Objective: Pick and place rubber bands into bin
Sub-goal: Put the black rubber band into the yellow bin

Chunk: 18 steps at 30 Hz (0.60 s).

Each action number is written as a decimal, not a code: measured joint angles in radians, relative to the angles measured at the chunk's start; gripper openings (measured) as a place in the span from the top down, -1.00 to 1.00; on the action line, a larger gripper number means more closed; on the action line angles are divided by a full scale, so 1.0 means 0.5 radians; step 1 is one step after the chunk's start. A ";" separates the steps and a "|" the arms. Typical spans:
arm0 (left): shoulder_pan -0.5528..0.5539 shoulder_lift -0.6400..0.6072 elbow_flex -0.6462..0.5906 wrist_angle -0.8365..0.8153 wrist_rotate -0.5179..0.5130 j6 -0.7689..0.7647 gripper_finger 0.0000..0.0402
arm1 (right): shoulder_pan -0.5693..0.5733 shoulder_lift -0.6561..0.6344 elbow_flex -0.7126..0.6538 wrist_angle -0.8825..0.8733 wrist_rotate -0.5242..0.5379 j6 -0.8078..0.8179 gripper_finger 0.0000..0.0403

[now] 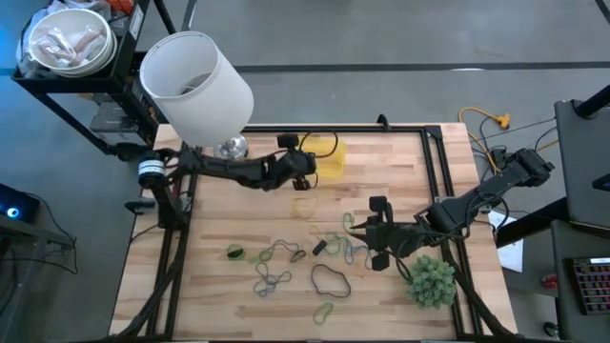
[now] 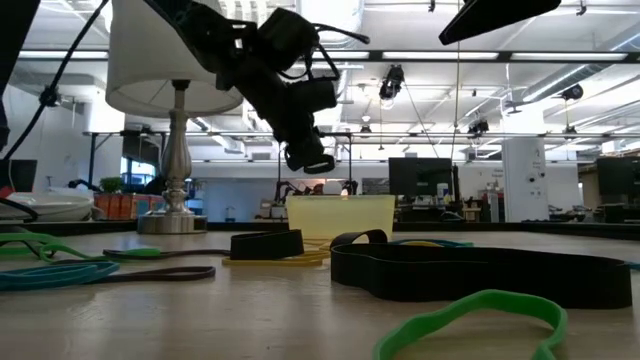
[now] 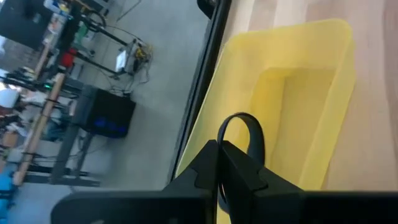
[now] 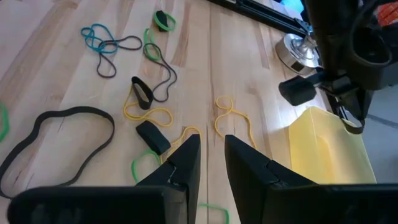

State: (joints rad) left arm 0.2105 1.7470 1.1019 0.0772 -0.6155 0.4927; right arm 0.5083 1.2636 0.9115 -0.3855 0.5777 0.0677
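Observation:
The yellow bin sits near the table's far edge and also shows in the left wrist view and the low view. My left gripper hangs over the bin's near-left side, shut on a black rubber band. My right gripper is open. It hovers over the table's middle-right, above the scattered bands. Several loose rubber bands in black, green, tan, yellow and blue lie flat on the wood, among them a big black loop. My left gripper pinches the black rubber band between its two fingertips. The free loop sticks out beyond them. The fingers slant down from the table's left. The band is lifted clear and hangs below the gripper, over the yellow bin.
A lamp with a large white shade and a metal base stands at the table's far left. A green spiky ball sits near the right edge. A white bowl rests on a shelf beyond the table.

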 joint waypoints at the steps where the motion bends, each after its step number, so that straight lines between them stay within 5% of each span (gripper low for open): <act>1: 0.019 0.000 0.000 0.002 0.041 -0.026 1.00 | 0.000 0.000 0.000 0.000 0.000 0.000 0.66; 18: 0.106 0.000 -0.001 0.041 0.265 -0.083 0.86 | 0.000 0.001 0.000 0.001 0.000 0.001 0.66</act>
State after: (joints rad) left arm 0.2637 1.7470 1.1015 0.0978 -0.4831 0.4511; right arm 0.5083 1.2639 0.9115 -0.3851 0.5777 0.0682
